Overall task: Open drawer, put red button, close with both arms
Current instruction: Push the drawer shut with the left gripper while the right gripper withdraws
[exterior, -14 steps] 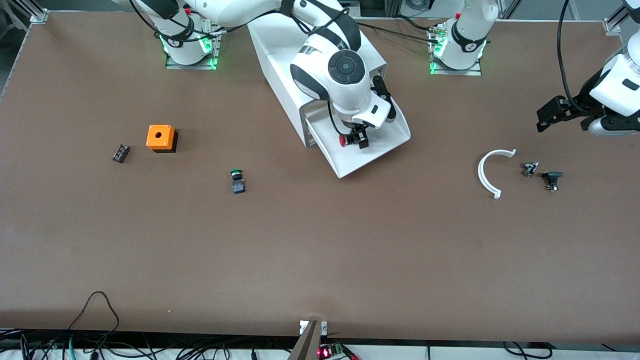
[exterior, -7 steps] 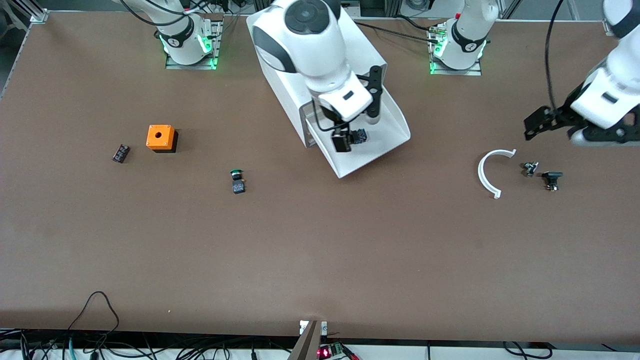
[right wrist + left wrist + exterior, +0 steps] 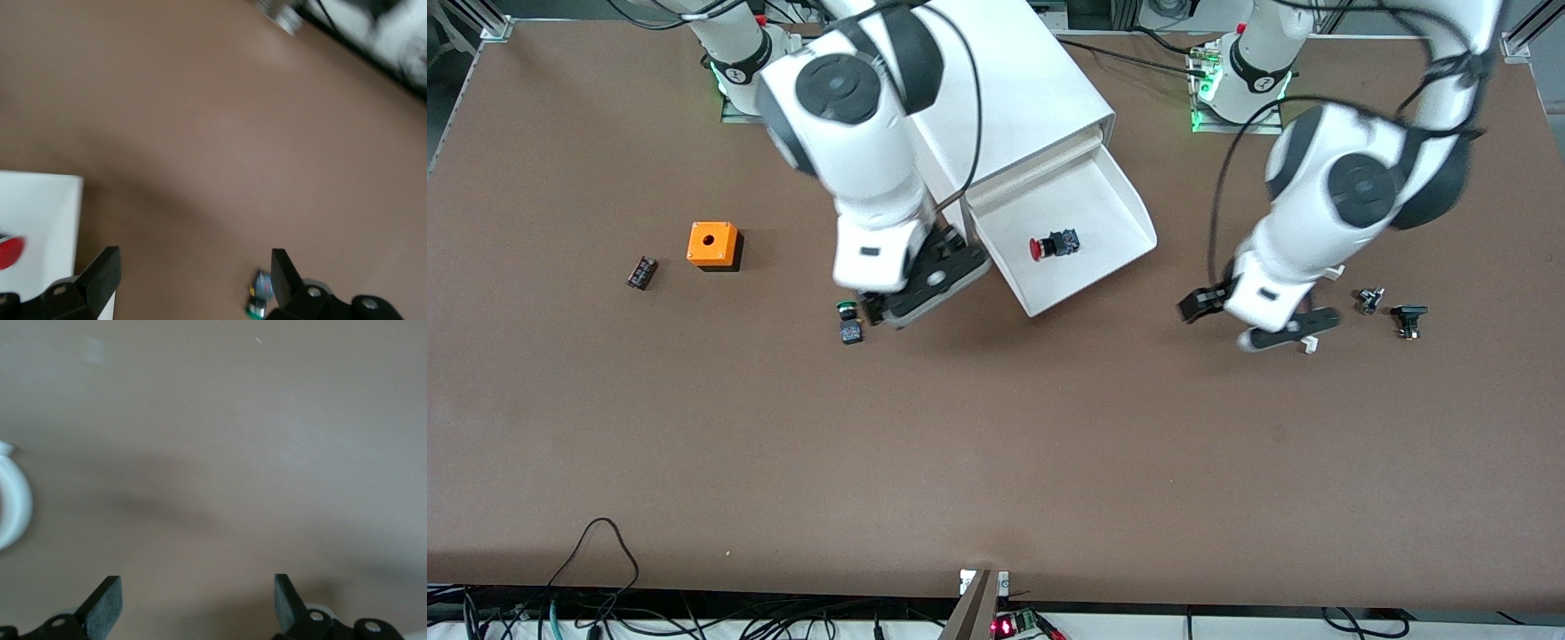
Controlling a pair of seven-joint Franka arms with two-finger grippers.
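Observation:
The drawer point(image 3: 1089, 200) is pulled out of the white cabinet point(image 3: 1014, 98). The red button point(image 3: 1052, 246) lies on its side in the drawer, free of both grippers. My right gripper point(image 3: 882, 313) is open and empty, outside the drawer, over the table beside the green-capped button point(image 3: 847, 320). In the right wrist view the gripper point(image 3: 193, 267) has bare table between its fingers, with the drawer's corner point(image 3: 40, 220), the red cap point(image 3: 10, 252) and the green button point(image 3: 260, 297) at the sides. My left gripper point(image 3: 1227, 322) is open and empty, high over the table by a white arc point(image 3: 1334, 271); it also shows in the left wrist view point(image 3: 198, 593).
An orange box with a hole point(image 3: 713, 244) and a small dark part point(image 3: 641, 272) lie toward the right arm's end. Two small dark parts point(image 3: 1369, 300) point(image 3: 1408, 318) lie beside the arc, which also shows in the left wrist view point(image 3: 13, 513).
My right gripper let go of the red button in the drawer, then moved out toward the green button. My left arm swung in from the table's end to the arc.

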